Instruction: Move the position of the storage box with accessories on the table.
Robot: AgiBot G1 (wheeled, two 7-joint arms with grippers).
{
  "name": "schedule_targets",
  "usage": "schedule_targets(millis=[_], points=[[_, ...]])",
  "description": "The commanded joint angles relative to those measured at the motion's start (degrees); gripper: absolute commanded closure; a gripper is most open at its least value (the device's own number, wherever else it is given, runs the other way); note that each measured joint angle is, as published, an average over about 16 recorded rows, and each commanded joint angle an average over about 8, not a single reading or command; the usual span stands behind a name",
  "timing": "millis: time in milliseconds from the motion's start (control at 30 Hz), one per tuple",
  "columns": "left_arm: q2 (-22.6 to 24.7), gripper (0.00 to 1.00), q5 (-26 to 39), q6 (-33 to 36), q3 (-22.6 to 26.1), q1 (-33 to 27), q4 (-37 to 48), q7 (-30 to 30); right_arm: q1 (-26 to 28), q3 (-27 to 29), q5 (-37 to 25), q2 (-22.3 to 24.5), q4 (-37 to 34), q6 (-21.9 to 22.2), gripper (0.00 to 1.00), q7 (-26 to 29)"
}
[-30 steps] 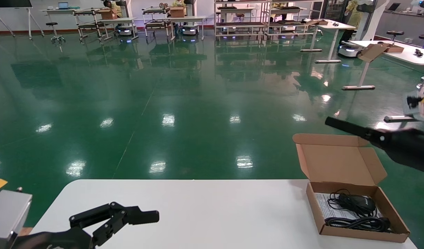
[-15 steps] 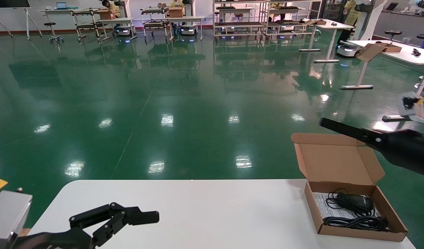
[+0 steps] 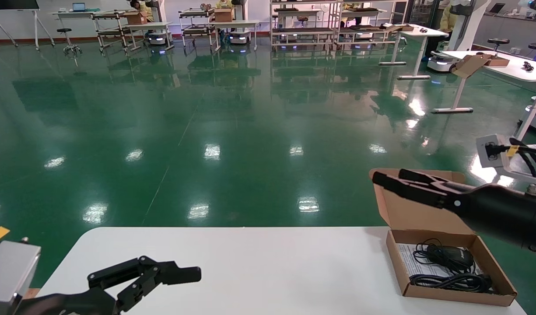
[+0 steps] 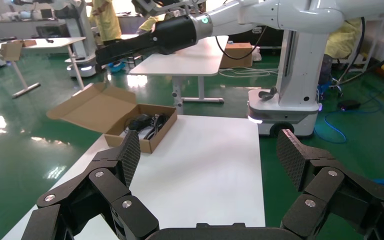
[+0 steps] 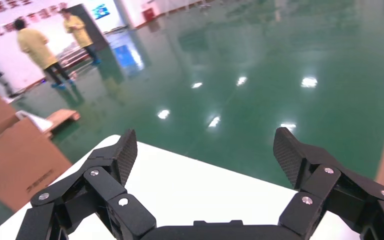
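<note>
The storage box (image 3: 457, 296), a shallow brown cardboard mailer, sits at the table's (image 3: 272, 271) far right end with its lid (image 3: 414, 212) standing open. Inside lie a black mouse (image 3: 452, 255), a black cable bundle (image 3: 451, 282) and a white leaflet (image 3: 408, 259). My right gripper (image 3: 390, 176) hovers open in front of the raised lid, above the box, touching nothing. In its wrist view the right gripper (image 5: 205, 150) holds only air over the table edge (image 5: 190, 185). My left gripper (image 3: 162, 284) rests open near the table's left front corner, far from the box (image 4: 115, 139).
Green glossy floor surrounds the table. A white robot base (image 4: 285, 107) stands beside the table's end. Other white desks (image 3: 508, 65), shelving racks (image 3: 311, 26) and a large brown carton (image 5: 15, 155) stand farther off.
My right arm has swung leftward, and its gripper now hangs in front of the box lid instead of above it. The left arm and the box have not moved.
</note>
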Motion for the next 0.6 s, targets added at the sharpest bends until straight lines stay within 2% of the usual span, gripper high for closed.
schedule_targets(millis=[33, 600], points=[[0.0, 0.0, 0.0, 0.0, 0.0, 0.0, 0.0, 0.0, -1.24, 1.03, 0.1, 0.52, 2.2, -1.0, 0.0, -0.39], [0.0, 0.0, 0.0, 0.0, 0.0, 0.0, 0.0, 0.0, -11.89, 9.9, 0.99, 4.95, 21.08, -9.62, 0.0, -3.75]])
